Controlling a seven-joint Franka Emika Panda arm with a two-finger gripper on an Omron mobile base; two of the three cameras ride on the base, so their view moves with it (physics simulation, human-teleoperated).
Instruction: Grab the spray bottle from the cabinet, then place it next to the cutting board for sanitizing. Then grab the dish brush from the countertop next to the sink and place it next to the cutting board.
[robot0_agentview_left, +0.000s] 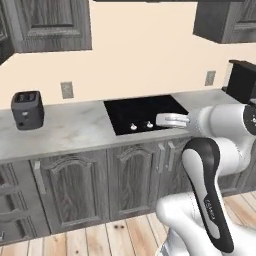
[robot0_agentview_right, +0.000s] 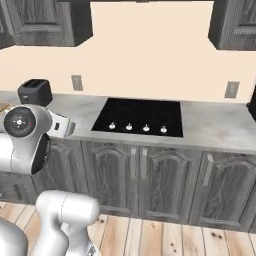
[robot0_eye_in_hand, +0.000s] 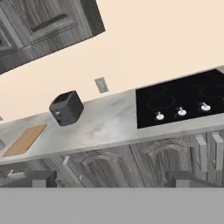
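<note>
My gripper (robot0_eye_in_hand: 113, 178) is open, its two dark fingertips (robot0_eye_in_hand: 40, 177) standing wide apart with nothing between them. It hovers in front of the countertop (robot0_eye_in_hand: 100, 124), level with the counter's edge, near the left side of the cooktop. In the left base view the gripper (robot0_agentview_left: 160, 120) points left from the arm. The cutting board (robot0_eye_in_hand: 24, 140), a flat light-brown rectangle, lies on the countertop far to the left, beyond a toaster. A dark grey wall cabinet (robot0_eye_in_hand: 43, 26) hangs above with its door shut. The spray bottle, the dish brush and the sink are out of view.
A black cooktop (robot0_agentview_left: 142, 114) with small white knobs is set into the countertop. A dark toaster (robot0_agentview_left: 27, 109) stands left of it. Grey base cabinet doors (robot0_agentview_right: 165, 182) run below the counter. A dark appliance (robot0_agentview_left: 242, 80) sits at the far right.
</note>
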